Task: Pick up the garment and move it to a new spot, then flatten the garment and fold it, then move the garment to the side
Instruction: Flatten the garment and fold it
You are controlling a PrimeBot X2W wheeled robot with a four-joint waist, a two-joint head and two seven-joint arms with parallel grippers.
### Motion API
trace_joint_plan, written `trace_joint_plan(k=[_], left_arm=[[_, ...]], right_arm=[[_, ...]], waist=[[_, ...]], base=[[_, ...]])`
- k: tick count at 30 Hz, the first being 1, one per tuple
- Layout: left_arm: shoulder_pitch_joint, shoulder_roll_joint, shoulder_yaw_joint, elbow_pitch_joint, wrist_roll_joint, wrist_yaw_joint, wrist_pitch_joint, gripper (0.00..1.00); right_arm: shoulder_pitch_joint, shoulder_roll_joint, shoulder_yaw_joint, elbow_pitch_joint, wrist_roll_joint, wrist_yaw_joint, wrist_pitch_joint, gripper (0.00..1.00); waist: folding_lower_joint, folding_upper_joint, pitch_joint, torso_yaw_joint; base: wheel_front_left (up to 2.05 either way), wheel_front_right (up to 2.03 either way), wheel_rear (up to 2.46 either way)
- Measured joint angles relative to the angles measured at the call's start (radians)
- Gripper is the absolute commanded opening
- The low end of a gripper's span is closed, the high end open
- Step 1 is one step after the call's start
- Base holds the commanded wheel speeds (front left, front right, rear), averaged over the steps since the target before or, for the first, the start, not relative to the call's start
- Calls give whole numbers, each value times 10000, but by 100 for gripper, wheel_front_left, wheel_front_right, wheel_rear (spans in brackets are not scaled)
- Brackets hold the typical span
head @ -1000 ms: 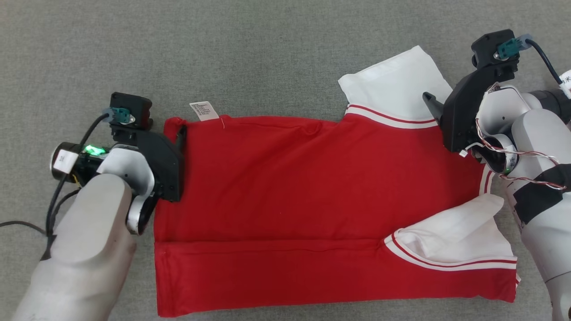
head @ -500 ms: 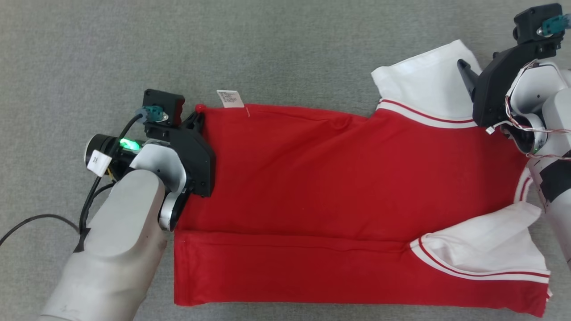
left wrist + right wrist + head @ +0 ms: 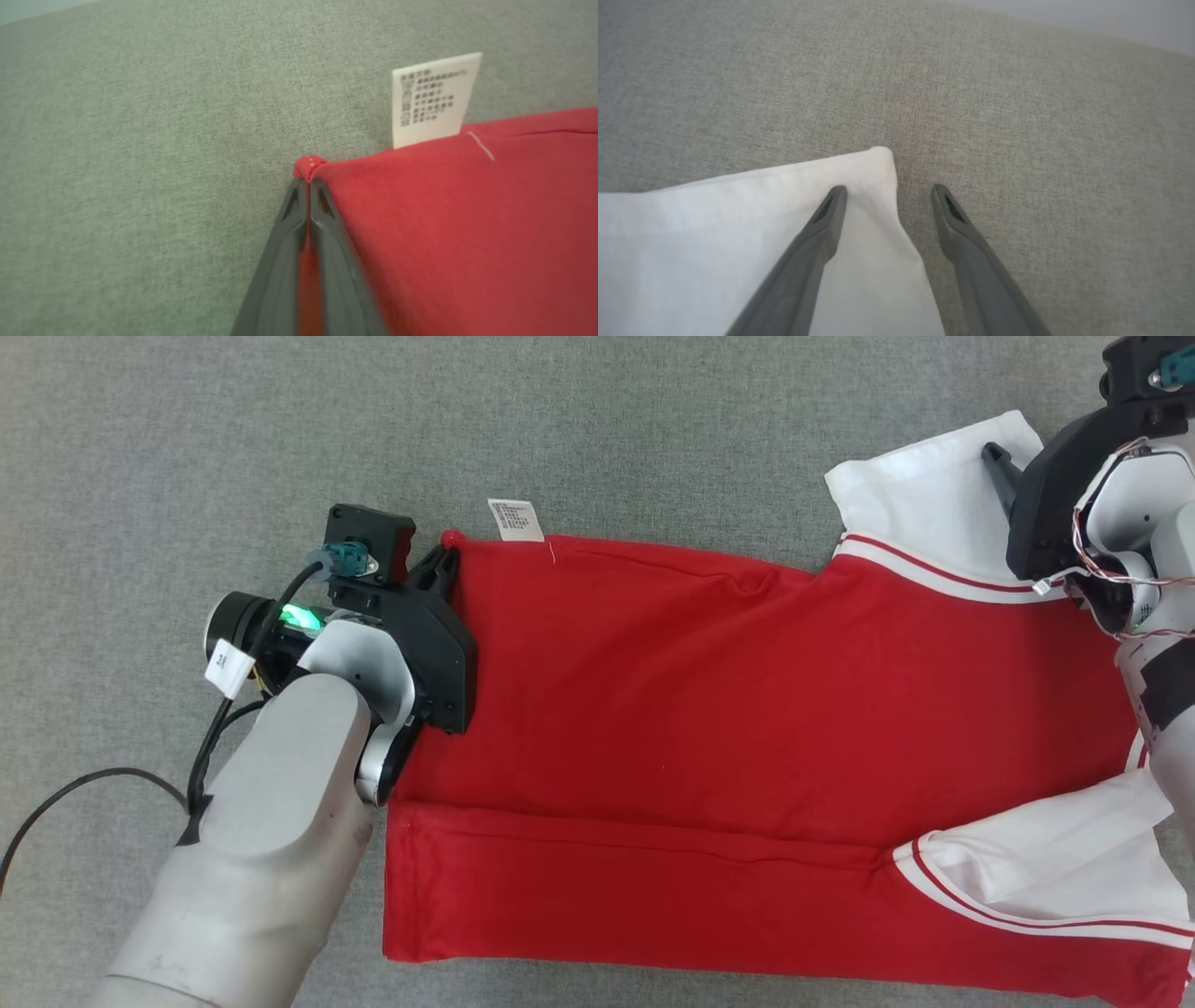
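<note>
Two grippers: your left gripper [image 3: 308, 185] pinches the shirt [image 3: 747, 709] at a red corner; your right gripper [image 3: 889, 189] gapes astride the sleeve [image 3: 738, 224] edge.
Shirt: spread on the grey surface [image 3: 560, 420].
Handling: soft, limp, light; take corners.

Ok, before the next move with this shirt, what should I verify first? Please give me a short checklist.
1. The left claw is shut on a red corner of the garment: ok.
2. The right claw grips the white sleeve: not ok; jaws open, one finger over it, one over the grey surface.
3. The care label is outside that grip: ok.
4. Both fabric layers are caught by the left claw: cannot tell.
5. The near sleeve lies flat: not ok, rumpled.
</note>
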Motion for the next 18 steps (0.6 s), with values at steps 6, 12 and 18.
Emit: trace_joint_plan(k=[6, 12, 18], left_arm=[[-23, -29, 128, 136, -59, 309, -568, 0], [80, 25, 349, 422, -56, 821, -1450, 0], [290, 109, 399, 704, -82, 953, -1781, 0]], right_arm=[[-107, 121, 8, 159, 10, 17, -690, 0], [-44, 79, -113, 100, -81, 17, -2278, 0], [238, 59, -84, -50, -63, 15, -3620, 0]], waist=[[2, 2, 22, -75], [4, 3, -218, -162], [4, 3, -620, -273]], base=[[0, 0, 0], [0, 0, 0], [0, 0, 0]])
